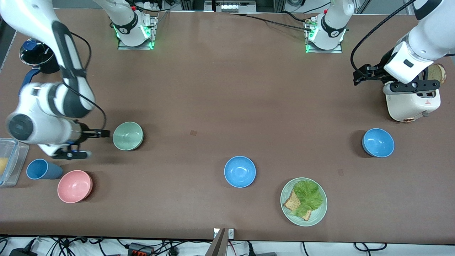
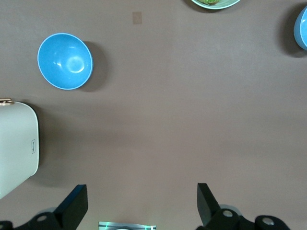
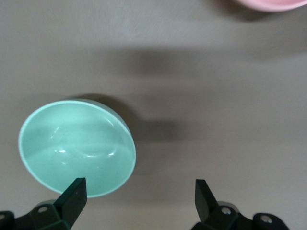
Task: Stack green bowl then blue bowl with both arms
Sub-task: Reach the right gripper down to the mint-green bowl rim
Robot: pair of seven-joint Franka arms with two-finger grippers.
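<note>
Right gripper [image 1: 93, 144] open, green bowl [image 1: 128, 136] just beside it toward table centre; left gripper [image 2: 141, 203] open, waits over toaster [image 1: 412, 103]

A clear container [image 1: 9, 161] at the right arm's end of the table is cut off by the front view's edge, its yellow contents too partial to identify. The right arm hides part of a dark pot [image 1: 35, 55] there. The left arm covers the top of the white toaster [image 1: 412, 103]. In the left wrist view, a second blue bowl [image 2: 302, 28] and the green plate [image 2: 216, 4] are cropped by the edges. The right wrist view shows only a sliver of the pink bowl [image 3: 268, 4].
</note>
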